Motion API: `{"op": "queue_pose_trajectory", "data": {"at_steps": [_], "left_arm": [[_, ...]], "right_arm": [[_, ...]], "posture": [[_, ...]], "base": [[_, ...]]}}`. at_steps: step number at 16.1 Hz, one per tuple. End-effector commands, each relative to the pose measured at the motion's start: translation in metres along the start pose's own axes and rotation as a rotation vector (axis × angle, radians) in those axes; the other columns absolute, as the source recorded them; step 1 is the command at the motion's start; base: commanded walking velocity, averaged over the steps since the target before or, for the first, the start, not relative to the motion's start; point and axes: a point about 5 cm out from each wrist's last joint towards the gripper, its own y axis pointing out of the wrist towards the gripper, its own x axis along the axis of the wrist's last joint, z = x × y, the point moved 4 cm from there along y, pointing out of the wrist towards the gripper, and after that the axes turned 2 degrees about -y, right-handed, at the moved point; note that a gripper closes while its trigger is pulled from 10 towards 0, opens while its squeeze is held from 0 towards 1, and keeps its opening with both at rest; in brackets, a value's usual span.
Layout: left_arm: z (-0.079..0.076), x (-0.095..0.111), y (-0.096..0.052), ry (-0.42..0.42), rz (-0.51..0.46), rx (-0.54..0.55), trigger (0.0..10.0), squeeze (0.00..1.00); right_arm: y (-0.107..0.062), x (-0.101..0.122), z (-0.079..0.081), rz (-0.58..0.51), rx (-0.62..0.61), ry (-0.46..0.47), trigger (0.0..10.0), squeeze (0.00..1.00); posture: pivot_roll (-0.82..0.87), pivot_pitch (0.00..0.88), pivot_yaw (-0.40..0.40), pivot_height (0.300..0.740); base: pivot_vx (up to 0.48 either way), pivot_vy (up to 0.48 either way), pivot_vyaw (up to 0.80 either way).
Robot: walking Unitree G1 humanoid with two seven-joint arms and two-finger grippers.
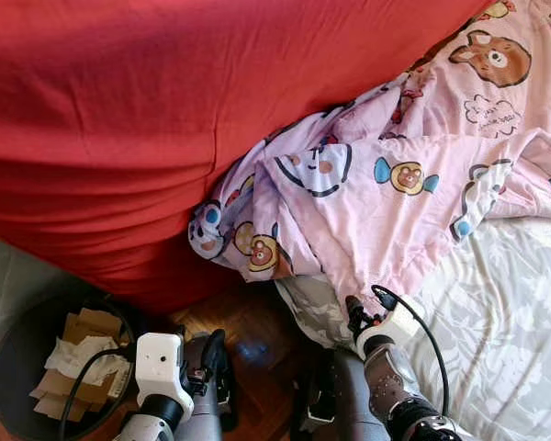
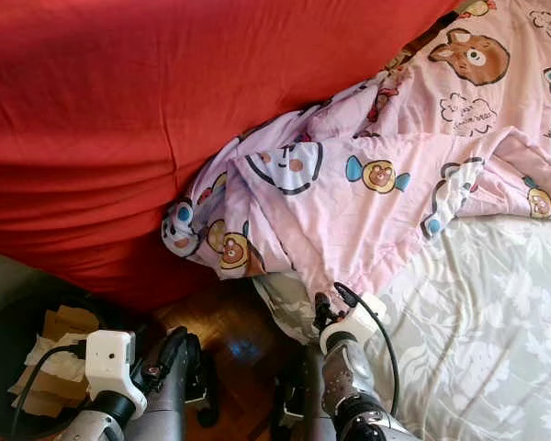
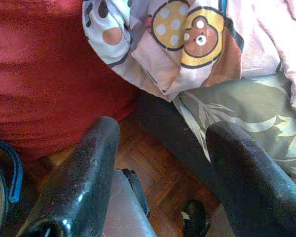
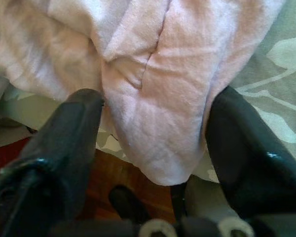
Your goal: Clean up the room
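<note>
Beside the red cover (image 1: 101,129), the right hand (image 4: 153,143) reaches up, fingers spread around the pink blanket's (image 1: 386,202) hanging corner.

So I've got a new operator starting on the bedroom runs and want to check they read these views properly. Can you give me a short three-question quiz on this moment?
1. True or false: the right gripper has its fingers spread on either side of a hanging fold of the pink blanket.
2. What lies in the black bin by the robot's left side? A) crumpled paper and cardboard B) socks C) bottles
3. Fill in: the pink blanket lies partly over a large ___ cover and partly on the pale leaf-patterned sheet.

Key: 1 true; 2 A; 3 red. The left gripper is open too, high over the wooden floor.
</note>
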Motion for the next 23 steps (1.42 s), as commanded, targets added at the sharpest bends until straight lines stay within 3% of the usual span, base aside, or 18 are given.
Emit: {"op": "queue_pose_trajectory", "data": {"at_steps": [1,13,17,23], "left_arm": [[-0.002,-0.010,-0.007,-0.011,0.043,0.000,10.0,0.00],[0.003,-0.017,-0.004,-0.014,0.053,0.021,10.0,0.00],[0.012,-0.034,0.001,-0.010,0.090,0.044,10.0,0.00],[0.043,-0.066,0.020,-0.031,0.157,0.136,10.0,0.00]], "right_arm": [[-0.004,-0.014,-0.006,0.045,-0.011,-0.009,0.0,0.00],[-0.006,-0.014,-0.013,0.053,-0.020,-0.034,0.0,0.00],[-0.009,-0.019,-0.023,0.073,-0.024,-0.065,0.0,0.00],[-0.015,-0.014,-0.037,0.029,0.010,-0.149,0.0,0.00]], "posture": [[0.17,0.446,-0.111,0.646],[0.16,0.422,-0.119,0.646],[0.15,0.353,-0.124,0.646],[0.12,0.157,-0.116,0.646]], "base": [[0.000,0.000,0.00],[0.000,0.000,0.00],[0.000,0.000,0.00],[0.000,0.000,0.00]]}}
